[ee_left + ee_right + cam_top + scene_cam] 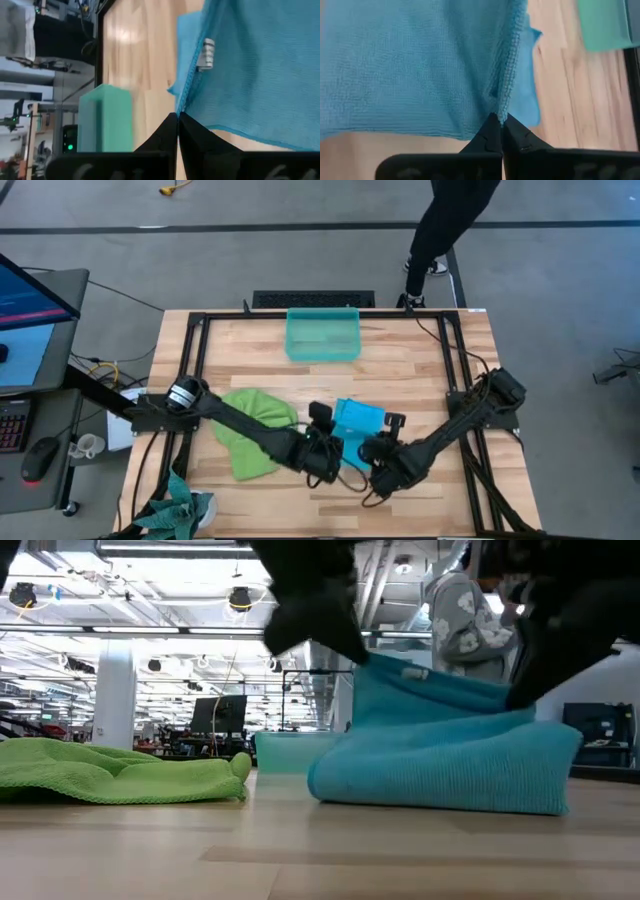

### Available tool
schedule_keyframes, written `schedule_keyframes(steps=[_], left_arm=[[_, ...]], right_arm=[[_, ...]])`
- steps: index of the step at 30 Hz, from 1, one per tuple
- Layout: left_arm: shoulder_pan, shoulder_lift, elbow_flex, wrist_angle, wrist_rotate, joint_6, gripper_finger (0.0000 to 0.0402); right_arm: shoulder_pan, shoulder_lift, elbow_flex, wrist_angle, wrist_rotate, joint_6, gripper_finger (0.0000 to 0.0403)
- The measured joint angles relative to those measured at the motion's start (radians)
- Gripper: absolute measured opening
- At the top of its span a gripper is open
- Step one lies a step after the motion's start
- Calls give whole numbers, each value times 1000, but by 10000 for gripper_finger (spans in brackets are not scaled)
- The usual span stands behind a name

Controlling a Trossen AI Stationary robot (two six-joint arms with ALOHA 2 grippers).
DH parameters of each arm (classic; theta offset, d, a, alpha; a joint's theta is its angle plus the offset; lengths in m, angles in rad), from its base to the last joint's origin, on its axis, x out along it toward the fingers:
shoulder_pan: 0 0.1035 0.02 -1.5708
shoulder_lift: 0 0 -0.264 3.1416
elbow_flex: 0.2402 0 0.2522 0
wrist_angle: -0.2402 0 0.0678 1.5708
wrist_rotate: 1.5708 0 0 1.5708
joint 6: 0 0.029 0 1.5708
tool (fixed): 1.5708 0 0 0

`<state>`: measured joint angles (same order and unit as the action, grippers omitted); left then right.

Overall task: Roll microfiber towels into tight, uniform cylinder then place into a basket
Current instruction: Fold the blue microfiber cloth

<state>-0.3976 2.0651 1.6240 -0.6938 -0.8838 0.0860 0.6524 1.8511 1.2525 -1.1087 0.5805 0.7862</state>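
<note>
The sky-blue microfiber towel (357, 420) lies folded near the table's front middle. Its lower part rests on the wood (440, 775) and its upper layer is raised at both near corners. My left gripper (328, 458) and my right gripper (372, 460) are each shut on one of those corners, side by side. The lime-green towel (255, 430) lies crumpled flat on the table to the left, under my left arm. The teal basket (322, 333) stands at the far middle edge. My left gripper pinches the blue towel's stitched edge (181, 102) between its two shut fingers, near a corner with a white label (206, 52). It slants down from the table's left. The cloth there is lifted off the table. My right gripper pinches the blue towel's hemmed edge (506, 97) at a corner between its shut fingers, slanting down from the table's right. The held layer (500, 690) is raised, and the rest of the towel sags onto the table.
A person (445, 230) stands beyond the far right corner of the table. A black frame (200, 330) borders the tabletop. Bare wood (420, 370) lies between the blue towel and the basket. A teal leafy thing (175, 510) sits at the near left corner.
</note>
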Motion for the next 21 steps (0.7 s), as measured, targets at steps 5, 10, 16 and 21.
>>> schedule_keyframes(steps=[5,10,16,21], left_arm=[[48,0,-29,77,18,46,0],[83,0,-43,93,98,46,0],[92,-1,-42,93,113,46,0],[92,-1,-42,80,116,42,1]], right_arm=[[-45,0,-53,5,-1,14,15],[-83,0,-94,36,-9,19,9],[-92,0,-95,53,-22,18,15],[-106,1,-96,65,-22,10,10]])
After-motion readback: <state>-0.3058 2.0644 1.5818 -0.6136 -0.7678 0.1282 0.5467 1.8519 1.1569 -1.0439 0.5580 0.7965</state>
